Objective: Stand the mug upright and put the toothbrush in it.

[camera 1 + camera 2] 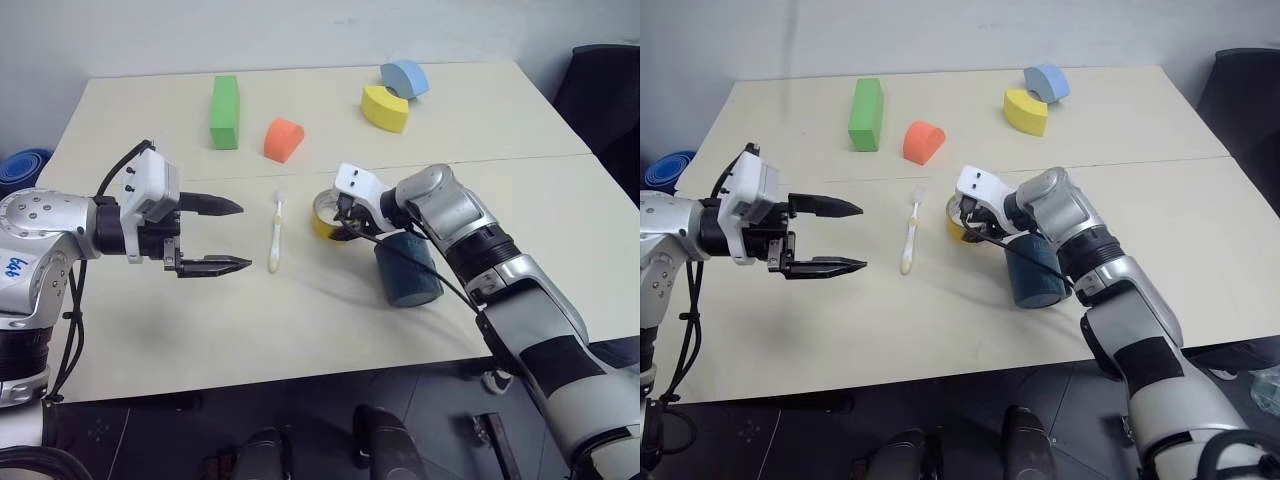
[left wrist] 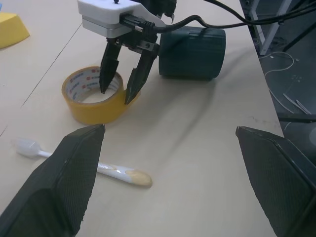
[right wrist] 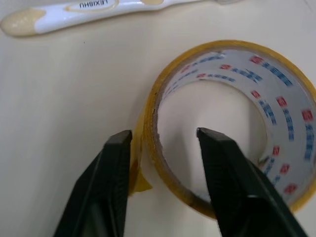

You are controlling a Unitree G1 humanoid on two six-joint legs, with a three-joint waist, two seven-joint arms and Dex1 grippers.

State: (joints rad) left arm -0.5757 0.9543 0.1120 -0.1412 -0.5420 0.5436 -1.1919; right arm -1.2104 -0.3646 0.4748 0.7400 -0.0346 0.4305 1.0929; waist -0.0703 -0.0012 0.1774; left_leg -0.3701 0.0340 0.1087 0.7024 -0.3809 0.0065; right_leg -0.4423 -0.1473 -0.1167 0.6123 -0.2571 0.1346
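Note:
The dark teal mug (image 1: pixel 408 268) lies on its side on the table, right under my right forearm. The white toothbrush (image 1: pixel 276 234) lies flat to its left, between my two grippers. My right gripper (image 2: pixel 116 96) points down over a yellow tape roll (image 2: pixel 94 108) beside the mug. One finger is inside the ring and one outside, with small gaps to the roll's wall (image 3: pixel 276 84). My left gripper (image 1: pixel 240 236) hovers open and empty just left of the toothbrush, pointing toward it.
At the back of the table stand a green block (image 1: pixel 225 111), an orange block (image 1: pixel 283 140), a yellow arch (image 1: pixel 384 108) and a blue arch (image 1: pixel 405 77). A black chair (image 1: pixel 605 90) stands off the right edge. The table's front edge (image 1: pixel 300 365) is close.

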